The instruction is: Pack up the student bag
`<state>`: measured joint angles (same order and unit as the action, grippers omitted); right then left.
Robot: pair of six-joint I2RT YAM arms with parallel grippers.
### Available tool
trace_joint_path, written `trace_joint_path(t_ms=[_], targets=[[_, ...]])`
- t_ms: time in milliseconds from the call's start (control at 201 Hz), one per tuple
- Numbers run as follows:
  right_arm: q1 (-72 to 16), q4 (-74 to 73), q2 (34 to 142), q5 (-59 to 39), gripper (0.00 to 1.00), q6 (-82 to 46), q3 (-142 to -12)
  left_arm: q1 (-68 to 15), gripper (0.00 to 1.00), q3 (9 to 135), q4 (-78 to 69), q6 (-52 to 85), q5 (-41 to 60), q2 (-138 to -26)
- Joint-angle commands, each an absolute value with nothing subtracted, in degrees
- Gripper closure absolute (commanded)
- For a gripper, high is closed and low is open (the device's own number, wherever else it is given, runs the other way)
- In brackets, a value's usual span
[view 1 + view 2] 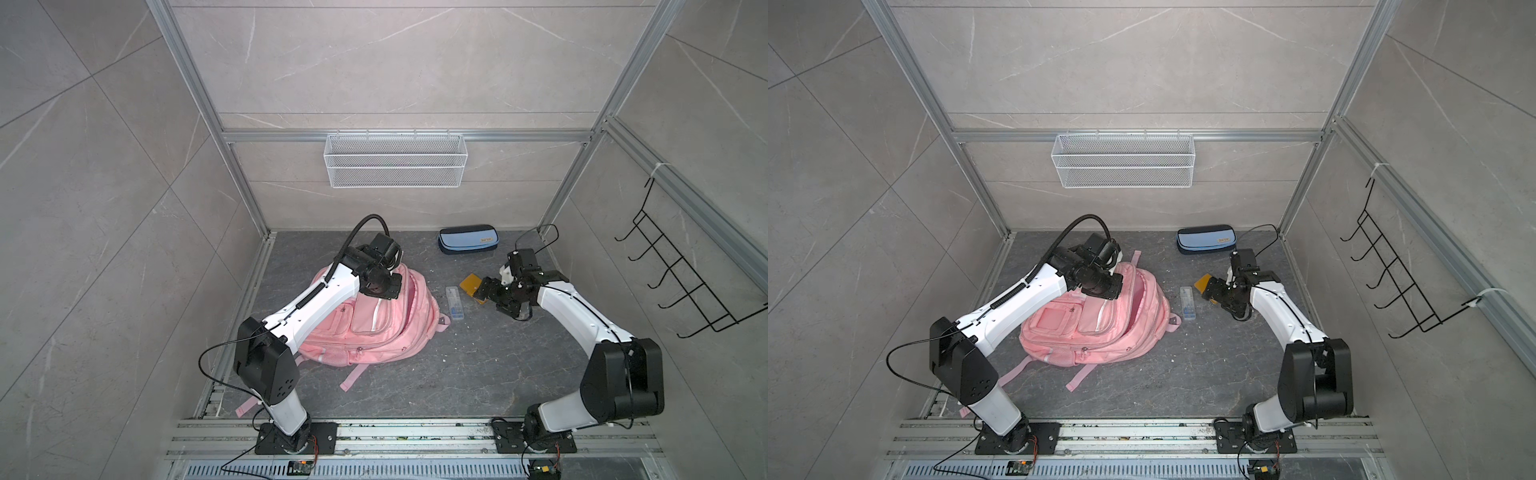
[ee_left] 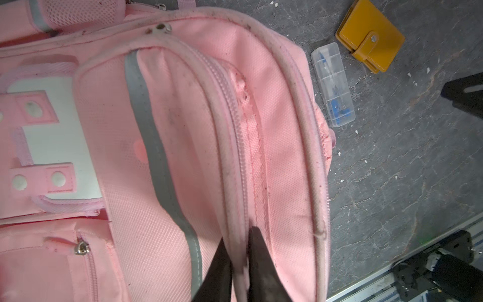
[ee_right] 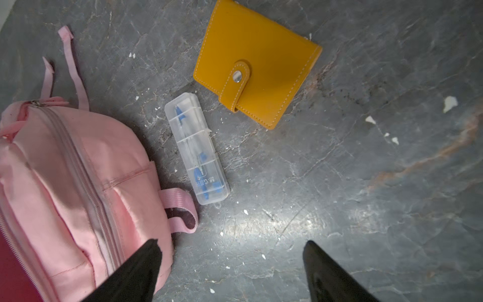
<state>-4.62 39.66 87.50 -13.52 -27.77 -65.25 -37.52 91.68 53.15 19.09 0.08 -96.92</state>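
The student bag (image 1: 374, 328) (image 1: 1100, 328), pink with grey-white stripes, lies flat on the dark floor, left of centre. Its main zip gapes and shows a darker pink inside (image 3: 10, 261). My left gripper (image 1: 384, 291) (image 2: 238, 235) sits on the bag's top, jaws closed to a narrow gap with the piped zip edge (image 2: 235, 183) pinched between them. My right gripper (image 1: 484, 291) (image 3: 232, 241) hovers open over bare floor just right of the bag, holding nothing. A yellow wallet (image 3: 257, 70) and a clear plastic case (image 3: 197, 149) with blue parts lie ahead of it.
A blue pencil case (image 1: 467, 239) lies by the back wall. A white wire basket (image 1: 395, 160) hangs on that wall, and a black hook rack (image 1: 685, 270) on the right wall. The bag's pink straps (image 1: 353, 376) trail toward the front rail.
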Motion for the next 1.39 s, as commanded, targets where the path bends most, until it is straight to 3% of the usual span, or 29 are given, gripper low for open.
trace_joint_path(t_ms=[0,75,164,384,712,996,1166,1255,1385], targets=[[-2.15,39.6,89.31,-12.84,0.12,-24.8,-68.88,-37.88,0.5,92.22,54.95,18.57,-0.9,-95.45],[-0.14,38.06,90.54,-14.82,0.12,-26.27,-70.94,-38.36,0.2,93.08,51.01,18.31,1.37,-93.77],[1.06,36.5,94.01,-16.6,0.12,-28.53,-75.2,-38.33,0.11,95.18,47.42,19.62,4.84,-93.95],[3.08,26.34,108.24,-20.63,0.13,-40.65,-85.76,-38.41,0.11,98.3,40.43,26.13,10.44,-96.88],[3.28,25.68,132.33,-17.0,0.16,-53.4,-110.85,-38.71,0.08,91.09,30.45,34.74,11.61,-90.84],[3.07,27.8,142.67,-12.45,0.25,-59.23,-120.74,-38.59,0.05,90.63,30.74,36.24,8.1,-89.12],[2.89,30.17,146.61,-10.9,0.43,-59.59,-125.92,-38.58,0.04,92.24,30.67,36.04,7.91,-90.15],[2.91,31.37,148.85,-10.72,0.47,-59.51,-127.94,-38.59,0.03,92.8,30.76,35.97,8.04,-90.59],[2.89,31.71,149.37,-10.28,0.68,-59.34,-127.91,-38.58,0.04,92.79,30.81,35.95,8.0,-90.71]])
